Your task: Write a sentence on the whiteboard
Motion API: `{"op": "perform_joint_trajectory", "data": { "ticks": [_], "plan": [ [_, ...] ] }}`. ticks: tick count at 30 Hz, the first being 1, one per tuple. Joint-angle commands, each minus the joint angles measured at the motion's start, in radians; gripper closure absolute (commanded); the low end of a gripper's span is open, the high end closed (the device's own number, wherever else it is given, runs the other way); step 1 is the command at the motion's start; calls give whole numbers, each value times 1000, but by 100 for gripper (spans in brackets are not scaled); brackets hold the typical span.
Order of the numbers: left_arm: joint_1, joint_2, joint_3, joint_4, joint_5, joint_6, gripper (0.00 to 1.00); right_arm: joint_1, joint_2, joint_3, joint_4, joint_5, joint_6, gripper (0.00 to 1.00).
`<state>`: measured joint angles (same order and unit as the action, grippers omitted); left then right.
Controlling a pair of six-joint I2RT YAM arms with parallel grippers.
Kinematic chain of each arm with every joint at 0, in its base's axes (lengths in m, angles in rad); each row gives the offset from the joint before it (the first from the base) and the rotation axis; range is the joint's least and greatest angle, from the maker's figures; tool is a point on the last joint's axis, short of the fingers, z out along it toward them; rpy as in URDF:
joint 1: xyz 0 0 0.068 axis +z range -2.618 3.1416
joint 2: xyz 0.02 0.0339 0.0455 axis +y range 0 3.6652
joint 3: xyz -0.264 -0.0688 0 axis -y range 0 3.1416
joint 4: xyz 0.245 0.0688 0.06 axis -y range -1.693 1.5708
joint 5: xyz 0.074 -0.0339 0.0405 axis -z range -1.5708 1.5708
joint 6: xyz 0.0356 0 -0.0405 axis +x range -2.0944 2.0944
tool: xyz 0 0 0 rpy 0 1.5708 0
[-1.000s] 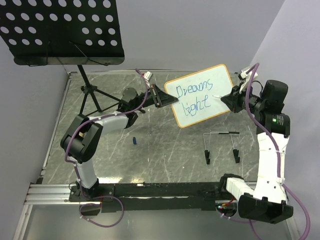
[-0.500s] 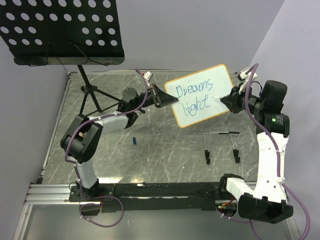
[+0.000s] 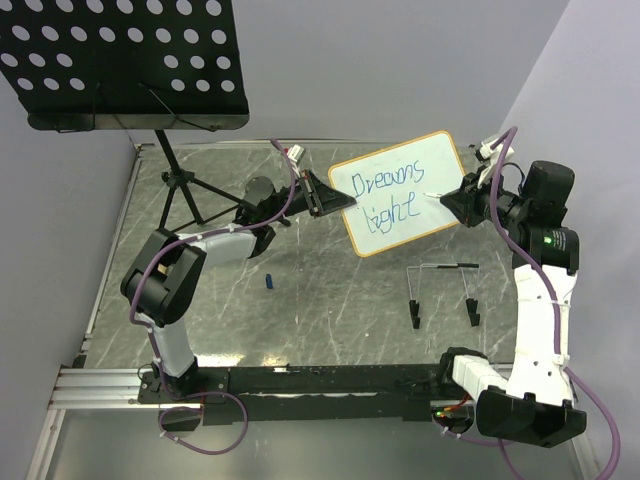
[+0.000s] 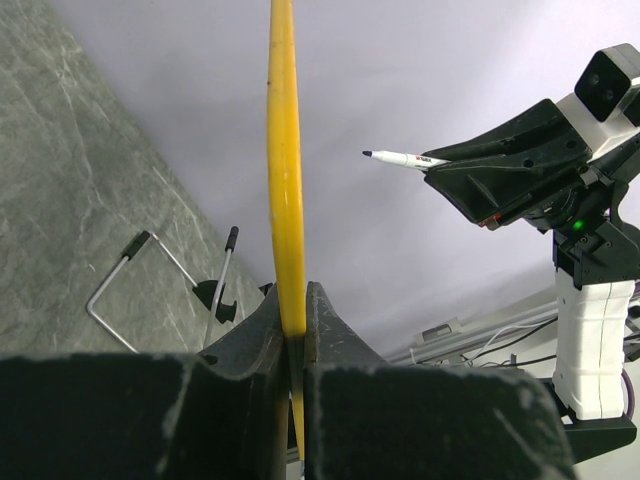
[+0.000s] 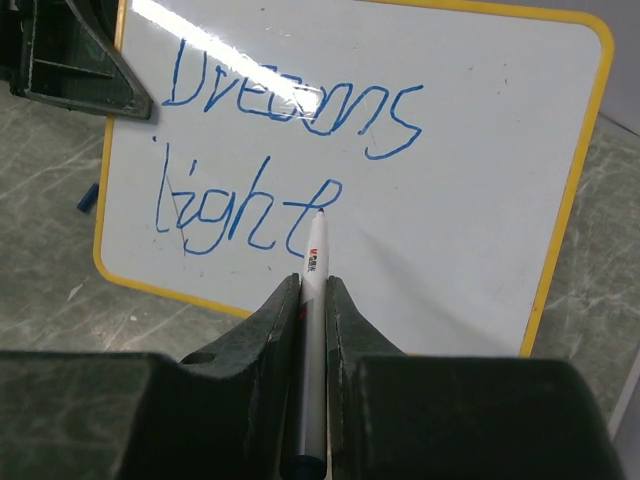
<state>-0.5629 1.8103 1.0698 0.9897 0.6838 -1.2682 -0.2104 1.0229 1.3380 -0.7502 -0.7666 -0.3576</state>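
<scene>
The left gripper (image 4: 293, 300) is clamping the whiteboard (image 3: 400, 190); the right gripper (image 5: 313, 290) is pinching the marker (image 5: 314, 255), tip seemingly lifted mid-frame. The sentence (image 5: 290, 110) is awaiting another word, calling for touchdown right of "light".

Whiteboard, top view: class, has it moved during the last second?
No visible move: the whiteboard keeps its place in the air, clamped in the left gripper.

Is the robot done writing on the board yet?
Not yet, probably. "Dreams" and "light" are already on the board, which the left jaws clamp. The right jaws hold the marker by the end of "light". There is space beside it for more words.
</scene>
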Motion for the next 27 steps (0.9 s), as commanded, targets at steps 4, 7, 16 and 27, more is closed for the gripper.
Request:
{"op": "perform_joint_trajectory", "data": {
  "ticks": [4,7,16,27],
  "plan": [
    [6,-77,15,161,-4,-7,99,-6,-17,6,11,-22,-12,100],
    [5,-77,16,162,-3,-10,99,-6,-17,6,9,-25,-12,100],
    [6,-77,13,165,-1,-10,99,-6,-17,10,6,-42,-9,100],
    [6,-83,18,162,-1,-7,99,-6,-23,29,-6,-54,-7,100]
  ]
}}
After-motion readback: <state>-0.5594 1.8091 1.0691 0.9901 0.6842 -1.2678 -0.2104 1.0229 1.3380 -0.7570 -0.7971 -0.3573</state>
